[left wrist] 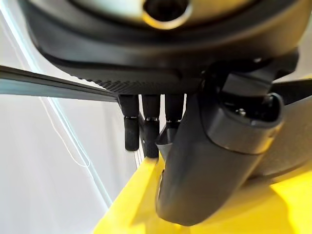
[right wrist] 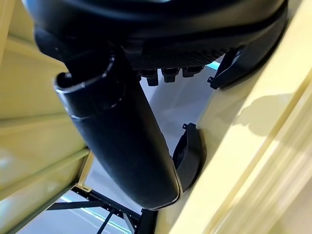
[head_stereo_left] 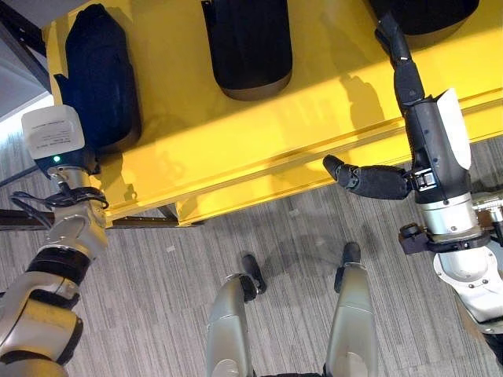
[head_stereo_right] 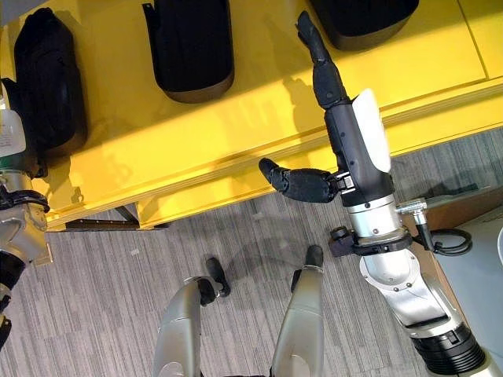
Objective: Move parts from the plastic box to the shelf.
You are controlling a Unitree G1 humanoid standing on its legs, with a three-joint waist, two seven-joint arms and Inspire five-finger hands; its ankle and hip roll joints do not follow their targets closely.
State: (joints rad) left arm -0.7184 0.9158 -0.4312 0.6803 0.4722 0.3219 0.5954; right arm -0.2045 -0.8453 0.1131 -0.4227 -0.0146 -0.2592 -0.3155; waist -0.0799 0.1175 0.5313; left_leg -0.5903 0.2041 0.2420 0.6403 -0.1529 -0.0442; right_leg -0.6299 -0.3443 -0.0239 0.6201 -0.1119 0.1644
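From my left wrist camera I see the left hand (left wrist: 146, 127) close up, its dark fingers (left wrist: 130, 131) hanging fairly straight in a row, tips just past the shelf (left wrist: 131, 209) edge. A black part (left wrist: 214, 161) sits beside them, bulky and rounded, resting on the yellow shelf surface. I can't tell if the fingers touch the part. Pale background behind, with a dark bar (left wrist: 53, 87) crossing it.

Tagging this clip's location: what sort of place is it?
Likely a workshop or factory parts-storage area: a yellow shelf on a dark metal frame, large black moulded parts laid in a row on it, and grey striped carpet flooring beneath.
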